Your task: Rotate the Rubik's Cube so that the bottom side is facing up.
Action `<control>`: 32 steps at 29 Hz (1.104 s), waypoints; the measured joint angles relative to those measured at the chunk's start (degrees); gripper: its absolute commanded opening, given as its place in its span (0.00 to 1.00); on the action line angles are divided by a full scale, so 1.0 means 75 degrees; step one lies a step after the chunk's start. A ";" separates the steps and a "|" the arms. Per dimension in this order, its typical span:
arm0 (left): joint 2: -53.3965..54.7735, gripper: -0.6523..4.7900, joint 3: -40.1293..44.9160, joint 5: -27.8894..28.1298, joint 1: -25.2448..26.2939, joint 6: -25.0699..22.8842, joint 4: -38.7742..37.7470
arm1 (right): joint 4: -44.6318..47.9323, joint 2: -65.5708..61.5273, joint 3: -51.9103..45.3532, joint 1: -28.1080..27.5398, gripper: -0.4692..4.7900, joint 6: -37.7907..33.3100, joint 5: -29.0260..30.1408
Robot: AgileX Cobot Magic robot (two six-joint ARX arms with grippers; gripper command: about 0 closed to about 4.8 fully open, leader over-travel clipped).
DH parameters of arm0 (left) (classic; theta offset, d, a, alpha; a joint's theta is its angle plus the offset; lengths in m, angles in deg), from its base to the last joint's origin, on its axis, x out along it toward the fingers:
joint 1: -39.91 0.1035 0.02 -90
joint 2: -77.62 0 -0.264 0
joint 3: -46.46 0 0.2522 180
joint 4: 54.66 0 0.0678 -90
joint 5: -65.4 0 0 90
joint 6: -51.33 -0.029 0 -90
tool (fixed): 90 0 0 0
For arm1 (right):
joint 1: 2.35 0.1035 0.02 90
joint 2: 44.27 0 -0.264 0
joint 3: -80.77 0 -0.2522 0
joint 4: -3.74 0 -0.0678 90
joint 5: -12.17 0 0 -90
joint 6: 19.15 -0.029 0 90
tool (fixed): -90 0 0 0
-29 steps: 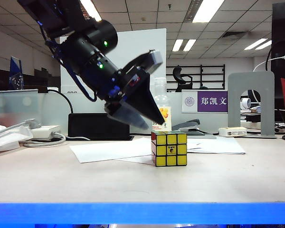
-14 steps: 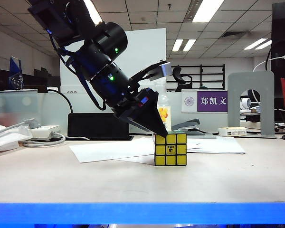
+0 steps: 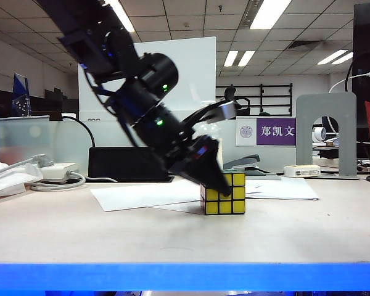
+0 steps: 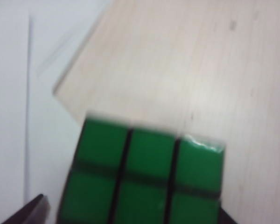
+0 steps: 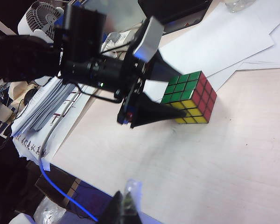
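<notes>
Office ceiling lights and partitions stand behind a pale wooden desk (image 3: 111, 234) with a blue front edge. Right of the desk's middle sits the Rubik's Cube (image 3: 229, 200), resting flat, with a yellow face toward the near edge, a green face on top and a red face on its right side. It lies partly on bare wood, partly on some white paper sheets (image 3: 142, 194). The left tool (image 3: 217, 165) slants down from the upper left, and its two black fingers are spread wide apart: one finger crosses the cube's near left corner, while the other is on the far side of the cube, above its top. Whether either finger touches the cube cannot be told. In the left wrist view the green top fills the lower frame, with dark fingertips just showing at the lower corners. The right tool (image 5: 123, 207) is well away from the cube at the near side of the desk; only its dark tip shows, and it is closed. This looks like the approach step, before any grasp. Next, the left tool likely needs to settle around two opposite faces, close firmly, lift and turn the cube over so the green face goes down.
</notes>
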State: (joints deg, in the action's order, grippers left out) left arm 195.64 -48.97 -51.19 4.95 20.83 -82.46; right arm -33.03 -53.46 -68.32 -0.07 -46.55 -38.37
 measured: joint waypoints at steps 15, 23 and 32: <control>0.0294 0.39 -0.0676 -0.1985 -0.0009 0.2553 -0.0361 | 0.0000 0.0000 0.0000 0.0000 0.08 0.0000 0.0064; 0.0504 0.25 -0.0676 -0.3899 0.0020 0.4438 0.0070 | 0.0000 0.0000 0.0000 0.0000 0.08 0.0000 0.0064; 0.1652 0.22 -0.0790 -0.4593 0.0778 0.6744 0.1754 | 0.0000 0.0000 0.0003 -0.0003 0.08 0.0000 0.0064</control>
State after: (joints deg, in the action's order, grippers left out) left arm 208.03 -54.90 -85.63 10.78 71.41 -69.30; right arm -33.03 -53.46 -68.30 -0.09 -46.55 -37.89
